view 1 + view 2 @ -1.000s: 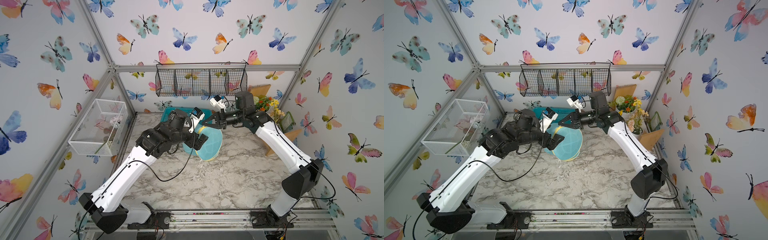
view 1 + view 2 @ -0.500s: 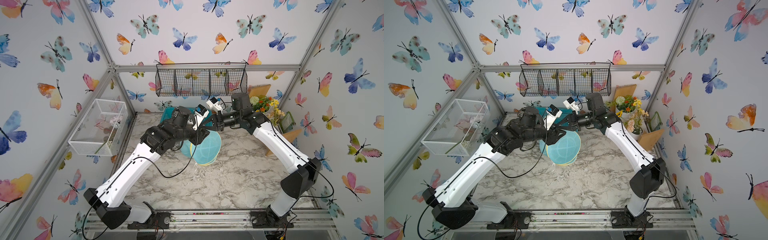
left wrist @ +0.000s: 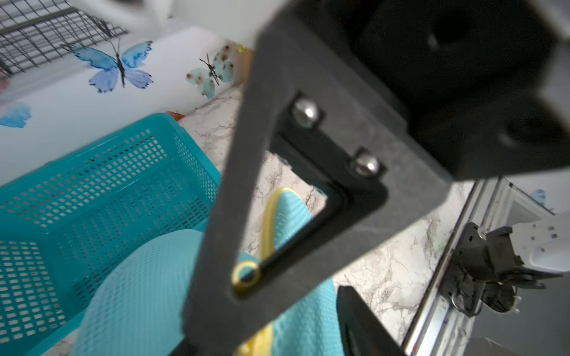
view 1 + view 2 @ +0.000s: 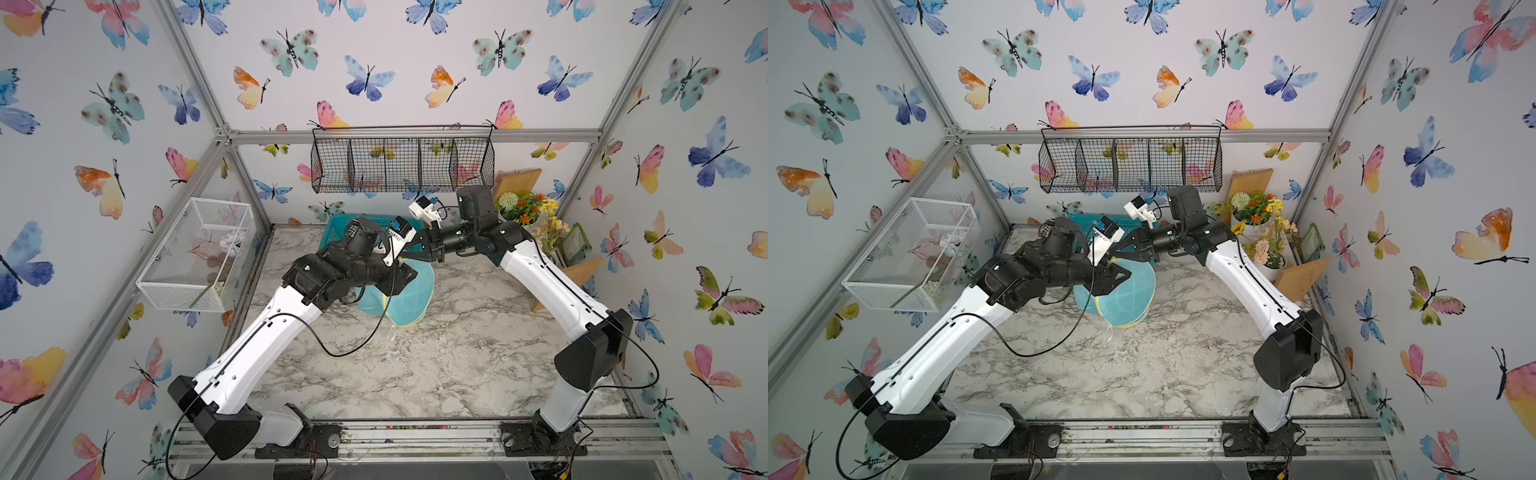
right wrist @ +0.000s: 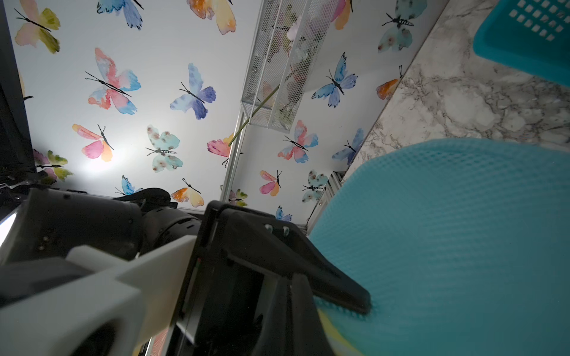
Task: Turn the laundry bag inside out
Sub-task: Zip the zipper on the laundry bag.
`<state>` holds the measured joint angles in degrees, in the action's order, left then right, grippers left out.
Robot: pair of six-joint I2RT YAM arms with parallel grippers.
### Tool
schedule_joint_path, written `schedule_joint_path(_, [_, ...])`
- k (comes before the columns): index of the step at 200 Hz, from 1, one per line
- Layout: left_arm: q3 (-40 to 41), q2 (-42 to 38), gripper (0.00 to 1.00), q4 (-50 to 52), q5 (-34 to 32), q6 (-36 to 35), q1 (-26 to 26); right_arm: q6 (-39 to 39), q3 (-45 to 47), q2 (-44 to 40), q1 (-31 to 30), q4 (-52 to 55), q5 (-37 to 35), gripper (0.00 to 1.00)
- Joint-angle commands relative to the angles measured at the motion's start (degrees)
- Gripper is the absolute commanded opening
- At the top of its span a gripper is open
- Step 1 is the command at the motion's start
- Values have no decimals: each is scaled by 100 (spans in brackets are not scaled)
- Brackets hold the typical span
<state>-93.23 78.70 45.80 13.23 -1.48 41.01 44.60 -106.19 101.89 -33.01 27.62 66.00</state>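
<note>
The laundry bag, light-turquoise mesh with yellow piping, hangs just above the marble table at the back middle, round end facing up. A white loop dangles under it. My right gripper is shut on the bag's yellow-piped upper edge; its fingers are pressed together. My left gripper reaches in from the left. Its jaws stand partly apart with bunched mesh and yellow seam filling the gap. One of the right gripper's fingers blocks much of the left wrist view.
A teal slotted basket stands just behind the bag. A black wire basket hangs on the back wall, a white mesh box on the left wall. Flowers and wooden boards fill the back right corner.
My left gripper, wide open a second ago, has closed in on the bag's mesh. The bag has shifted slightly left and toward the front, with both grippers staying nearly in place.
</note>
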Motion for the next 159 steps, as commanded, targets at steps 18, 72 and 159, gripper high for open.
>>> schedule_joint_path(18, [162,-168,60,543,434,51,109,-15,-217,16,50,-285,-61,2])
schedule_joint_path(72, [-31,-77,37,415,-215,7,107,7,-24,-124,50,-318,-68,2])
schedule_joint_path(159, [-398,-302,3,682,-528,-71,104,-69,562,-350,1103,-606,-678,2])
